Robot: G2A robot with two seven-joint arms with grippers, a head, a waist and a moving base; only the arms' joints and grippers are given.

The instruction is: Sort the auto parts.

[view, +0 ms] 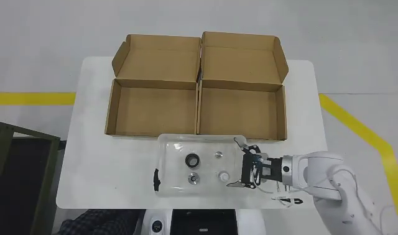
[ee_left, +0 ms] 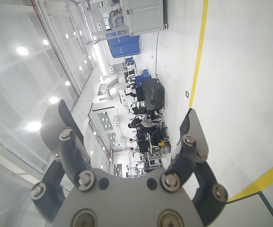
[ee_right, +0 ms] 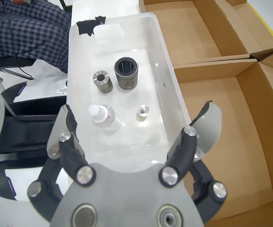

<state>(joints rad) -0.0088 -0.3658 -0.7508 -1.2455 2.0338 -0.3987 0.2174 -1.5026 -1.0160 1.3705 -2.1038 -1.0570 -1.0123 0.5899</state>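
Right gripper [ee_right: 138, 114] hovered with jaws spread wide over the clear tray's [ee_right: 174, 90] near end, likely readying a pick; the auto parts [ee_right: 126, 72] stood just ahead, white bottle [ee_right: 102, 116] nearest its fingertips.

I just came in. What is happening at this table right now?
A two-armed robot is sorting small parts. Its right gripper hangs open over one end of a clear tray and holds nothing. Four parts are in the tray: a large dark cylinder, a smaller metal cylinder, a white bottle and a tiny metal piece. No part is in the two open cardboard boxes beside the tray yet. The left gripper is open too and points out at the room.
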